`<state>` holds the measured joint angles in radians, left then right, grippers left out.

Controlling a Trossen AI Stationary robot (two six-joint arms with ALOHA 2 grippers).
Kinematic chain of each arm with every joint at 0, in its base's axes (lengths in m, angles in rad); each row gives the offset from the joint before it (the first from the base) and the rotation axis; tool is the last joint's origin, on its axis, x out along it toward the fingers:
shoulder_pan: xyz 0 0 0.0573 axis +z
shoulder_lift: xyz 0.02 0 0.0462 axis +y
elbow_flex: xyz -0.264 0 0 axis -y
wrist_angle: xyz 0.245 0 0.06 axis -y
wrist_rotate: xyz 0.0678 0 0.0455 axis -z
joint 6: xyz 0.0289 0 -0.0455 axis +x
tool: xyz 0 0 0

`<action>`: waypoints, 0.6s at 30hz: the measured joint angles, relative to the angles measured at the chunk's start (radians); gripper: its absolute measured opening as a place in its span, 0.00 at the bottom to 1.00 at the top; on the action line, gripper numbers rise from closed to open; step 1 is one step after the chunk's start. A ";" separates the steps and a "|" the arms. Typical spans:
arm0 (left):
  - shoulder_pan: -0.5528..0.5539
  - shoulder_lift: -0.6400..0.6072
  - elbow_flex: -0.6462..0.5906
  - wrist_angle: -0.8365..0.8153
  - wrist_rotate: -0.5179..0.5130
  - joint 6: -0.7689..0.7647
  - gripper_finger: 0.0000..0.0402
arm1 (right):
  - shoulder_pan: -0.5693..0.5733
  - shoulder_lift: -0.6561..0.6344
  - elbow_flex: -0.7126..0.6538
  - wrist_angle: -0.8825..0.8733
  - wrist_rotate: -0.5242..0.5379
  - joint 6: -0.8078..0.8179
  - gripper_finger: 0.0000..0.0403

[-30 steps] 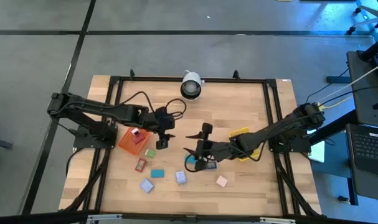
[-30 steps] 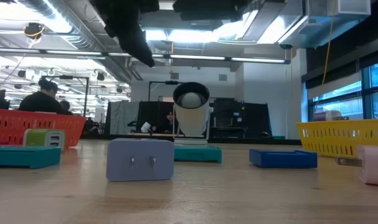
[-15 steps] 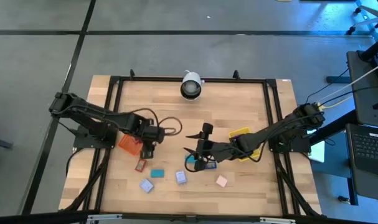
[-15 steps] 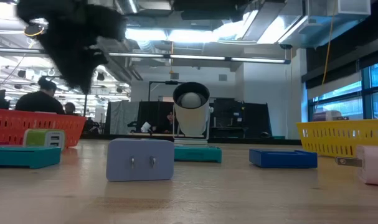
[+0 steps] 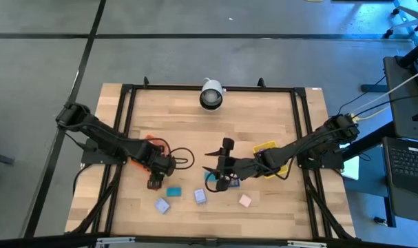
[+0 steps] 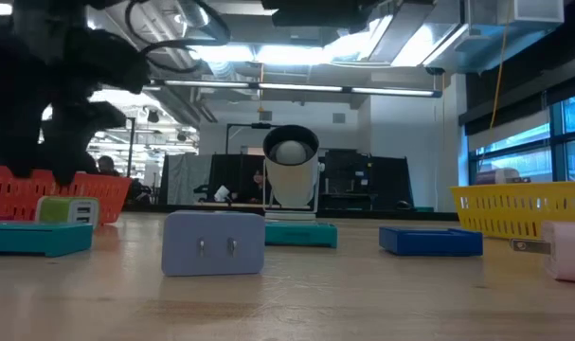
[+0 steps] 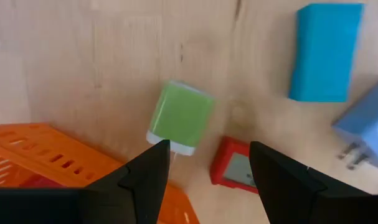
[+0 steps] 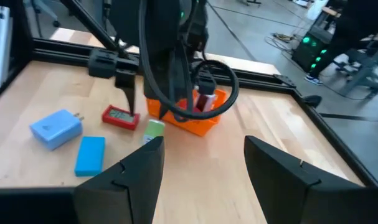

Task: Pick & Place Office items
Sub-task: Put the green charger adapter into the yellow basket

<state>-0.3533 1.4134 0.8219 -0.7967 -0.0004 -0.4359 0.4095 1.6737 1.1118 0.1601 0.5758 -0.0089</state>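
Note:
My left gripper (image 5: 154,182) points down, open, just above the table beside the orange tray (image 5: 144,159). Between and ahead of its fingers lie a green block (image 7: 181,117) and a red white-labelled block (image 7: 232,171), flat on the wood; in the right wrist view it (image 8: 136,102) hangs over the red block (image 8: 120,116). A teal block (image 5: 173,192), two lavender plugs (image 5: 162,205) (image 5: 200,197) and a pink one (image 5: 245,200) lie nearer the front edge. My right gripper (image 5: 219,171) hovers open at mid-table over a dark blue block (image 6: 431,241).
A white camera (image 5: 211,94) stands at the far edge. The yellow tray (image 5: 265,150) sits under my right arm. A red item (image 8: 204,101) lies inside the orange tray (image 8: 195,118). Black frame rails (image 5: 123,103) run along the table's sides. Bare wood shows at the far half.
My left gripper has gone down and toward the table's near-left, from beside the orange tray's right side to low over the green and red blocks, tipping until it points straight down. My right arm has kept still.

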 joint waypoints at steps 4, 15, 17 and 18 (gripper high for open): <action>-0.003 0.038 -0.017 0.014 -0.092 -0.005 0.54 | 0.000 0.000 0.000 0.009 -0.017 0.005 0.55; 0.001 0.147 -0.016 0.032 -0.098 0.062 0.55 | 0.000 0.000 0.000 0.016 -0.040 0.009 0.55; 0.001 0.151 -0.016 0.046 -0.110 0.078 0.55 | 0.000 0.000 0.000 0.015 -0.042 0.009 0.55; 0.001 0.153 -0.016 0.057 -0.116 0.081 0.55 | 0.000 0.000 0.000 0.014 -0.042 0.009 0.55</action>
<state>-0.3519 1.5665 0.8059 -0.7398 -0.1168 -0.3551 0.4095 1.6737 1.1118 0.1744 0.5333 0.0002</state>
